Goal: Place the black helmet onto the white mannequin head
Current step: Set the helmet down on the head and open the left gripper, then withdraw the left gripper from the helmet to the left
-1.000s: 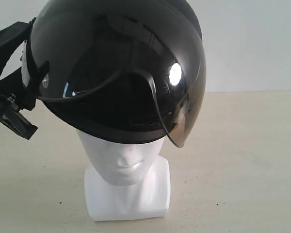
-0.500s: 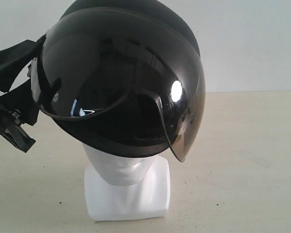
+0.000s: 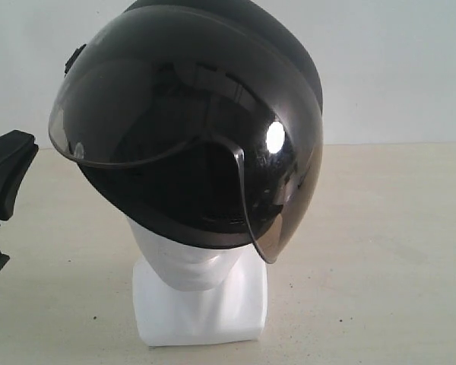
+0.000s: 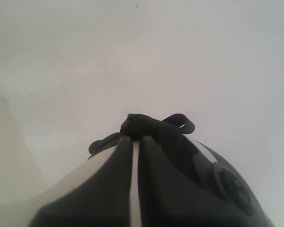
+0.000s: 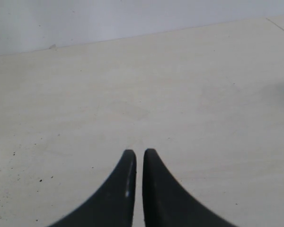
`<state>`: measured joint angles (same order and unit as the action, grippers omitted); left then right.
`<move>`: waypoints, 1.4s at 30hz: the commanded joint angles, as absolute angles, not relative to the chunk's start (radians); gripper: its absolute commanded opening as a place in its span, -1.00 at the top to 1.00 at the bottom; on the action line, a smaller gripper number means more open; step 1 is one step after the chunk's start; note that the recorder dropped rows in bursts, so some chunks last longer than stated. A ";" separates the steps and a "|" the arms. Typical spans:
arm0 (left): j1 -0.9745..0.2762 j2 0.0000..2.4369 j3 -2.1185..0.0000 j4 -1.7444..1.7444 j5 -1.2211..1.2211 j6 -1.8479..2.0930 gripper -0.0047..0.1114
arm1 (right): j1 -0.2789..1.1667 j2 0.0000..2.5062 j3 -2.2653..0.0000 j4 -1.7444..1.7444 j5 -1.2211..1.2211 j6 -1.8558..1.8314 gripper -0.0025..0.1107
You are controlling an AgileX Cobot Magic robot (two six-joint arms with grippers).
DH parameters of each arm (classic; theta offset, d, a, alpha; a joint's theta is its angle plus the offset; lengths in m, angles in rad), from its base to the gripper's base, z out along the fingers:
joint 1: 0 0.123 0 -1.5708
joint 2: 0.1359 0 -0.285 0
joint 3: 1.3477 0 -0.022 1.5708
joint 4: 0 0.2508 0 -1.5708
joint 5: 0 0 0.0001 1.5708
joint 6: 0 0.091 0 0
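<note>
The black helmet sits tilted on the white mannequin head, covering the crown and eyes. Only the chin, neck and block base show. Its smoky visor hangs down over the helmet's right side. My left gripper stands at the left edge, apart from the helmet. In the left wrist view its jaws are shut to a thin slit, with a dark strap-like lump just past the tips and the helmet beside them. My right gripper is shut over bare table.
The beige table spreads around the mannequin base, with a pale wall behind it. Nothing else stands near the head.
The helmet has dropped lower onto the head and its left side has come free. My left gripper has let go and pulled back to the left edge.
</note>
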<state>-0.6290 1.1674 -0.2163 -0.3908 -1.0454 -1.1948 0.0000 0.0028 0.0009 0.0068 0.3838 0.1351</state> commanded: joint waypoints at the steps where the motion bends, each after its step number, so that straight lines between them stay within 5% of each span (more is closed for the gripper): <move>1: -0.627 1.165 -0.209 -0.397 -1.053 -1.167 0.84 | 0.000 0.000 0.000 0.005 0.379 0.133 0.84; 19: -0.627 0.977 -0.047 -0.576 -1.146 -0.787 0.84 | 0.000 0.000 0.000 0.005 0.379 0.133 0.84; 30: -0.627 0.821 -0.025 -0.376 -1.055 -0.616 0.84 | 0.000 0.000 0.000 -0.007 0.367 0.118 0.84; 42: -0.627 0.800 -0.025 -0.341 -0.825 -0.383 0.84 | 0.000 0.000 0.000 -0.092 -0.280 -0.032 0.84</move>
